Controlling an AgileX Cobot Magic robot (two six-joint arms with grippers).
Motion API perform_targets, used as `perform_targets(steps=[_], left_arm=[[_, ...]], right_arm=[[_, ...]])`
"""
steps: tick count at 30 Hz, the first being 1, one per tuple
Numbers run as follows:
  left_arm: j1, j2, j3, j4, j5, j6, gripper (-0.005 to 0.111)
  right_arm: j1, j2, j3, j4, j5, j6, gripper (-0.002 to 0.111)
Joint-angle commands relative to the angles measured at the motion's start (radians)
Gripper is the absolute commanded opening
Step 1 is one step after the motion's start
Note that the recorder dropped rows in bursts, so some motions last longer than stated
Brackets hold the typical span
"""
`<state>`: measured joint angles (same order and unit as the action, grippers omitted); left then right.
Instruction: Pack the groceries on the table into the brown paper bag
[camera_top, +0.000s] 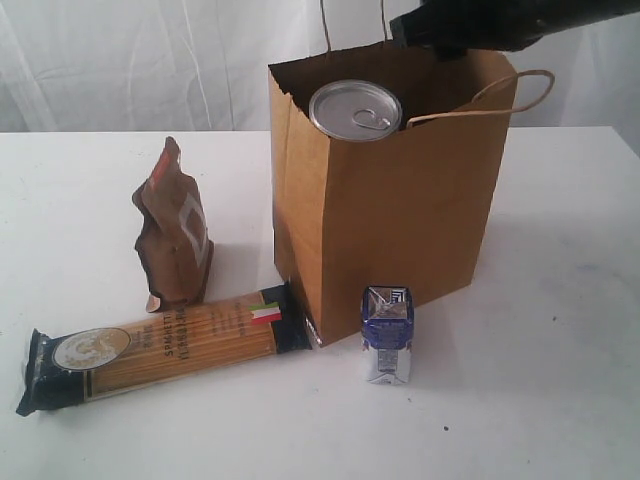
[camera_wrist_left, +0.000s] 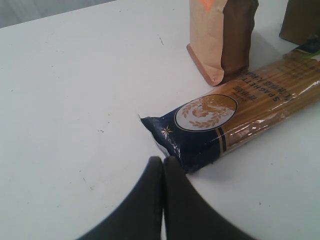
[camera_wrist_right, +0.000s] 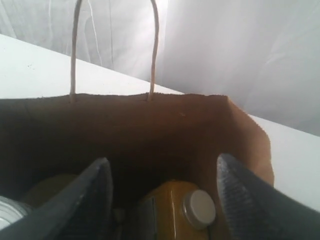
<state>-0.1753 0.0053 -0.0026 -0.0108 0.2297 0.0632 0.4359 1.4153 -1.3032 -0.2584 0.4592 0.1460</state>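
The brown paper bag (camera_top: 400, 220) stands upright mid-table. A silver pull-tab can (camera_top: 355, 110) shows at its rim. My right gripper (camera_top: 440, 40) hovers open over the bag's mouth (camera_wrist_right: 150, 115). Between the spread fingers of the right gripper (camera_wrist_right: 162, 158), the yellow bottle with white cap (camera_wrist_right: 180, 210) lies inside, untouched. On the table (camera_top: 560, 300) are the brown pouch (camera_top: 175, 235), the spaghetti packet (camera_top: 170, 350) and the small blue carton (camera_top: 387, 335). My left gripper (camera_wrist_left: 163, 159) is shut and empty, its tips well above the table and away from the spaghetti packet. The jar is not clearly seen.
A white curtain hangs behind the table. The bag's front handle (camera_top: 500, 95) flops to the right and the back handle (camera_wrist_right: 115, 50) stands up. The pouch (camera_wrist_left: 222, 35) stands just beyond the spaghetti. A dim tan round shape (camera_wrist_right: 50, 187) lies deep in the bag.
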Motion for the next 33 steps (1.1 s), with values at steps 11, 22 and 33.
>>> perform_targets(steps=[11,22,33], left_arm=[[0.004,-0.005,0.003,-0.002,0.003,-0.002,0.0],[0.004,-0.005,0.003,-0.002,0.003,-0.002,0.0],[0.004,-0.005,0.003,-0.002,0.003,-0.002,0.0]], right_arm=[[-0.006,-0.282,-0.001,-0.06,0.134,-0.012,0.058],[-0.006,-0.472,-0.001,-0.06,0.287,-0.012,0.058],[-0.006,-0.623,0.052,-0.042,0.598,-0.012,0.058]])
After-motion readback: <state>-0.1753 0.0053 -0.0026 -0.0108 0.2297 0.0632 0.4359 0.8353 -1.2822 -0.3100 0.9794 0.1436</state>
